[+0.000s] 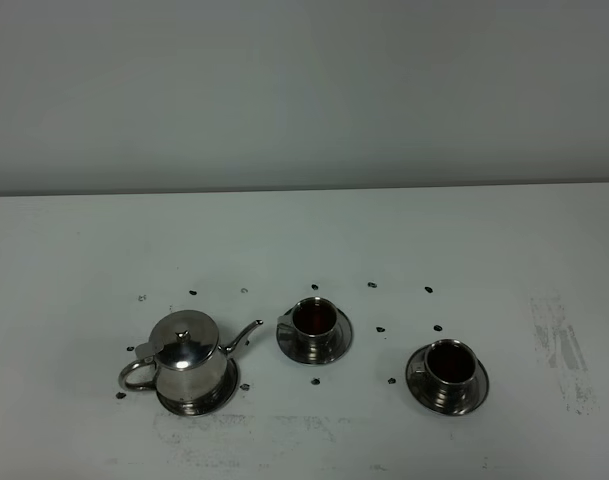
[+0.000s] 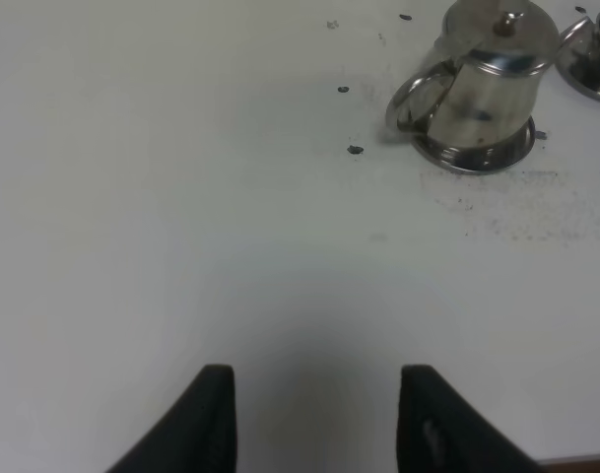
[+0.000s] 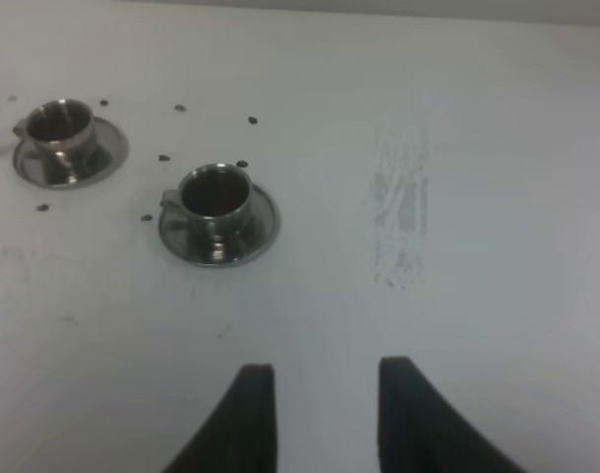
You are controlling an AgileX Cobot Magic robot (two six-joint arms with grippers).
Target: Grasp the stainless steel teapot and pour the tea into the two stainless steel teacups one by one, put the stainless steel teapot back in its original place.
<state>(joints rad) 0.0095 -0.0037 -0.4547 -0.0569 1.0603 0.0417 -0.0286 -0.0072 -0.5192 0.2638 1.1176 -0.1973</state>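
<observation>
White tabletop [image 1: 74,250] against a plain grey wall, black marker dots scattered around. Nearest the front edge, toward the left corner, the teapot [image 1: 187,358] is seated on its saucer [image 1: 220,394], handle turned to the left edge, likely so the left arm can take it; spout aimed at the cups. Right cup [image 1: 449,364] sits on a saucer near the front edge; middle cup [image 1: 313,319] slightly farther back. Dark liquid is seen in both. Left gripper [image 2: 315,419] is spread apart, empty, well short of the teapot. Right gripper [image 3: 325,414] likewise parted, nothing held.
</observation>
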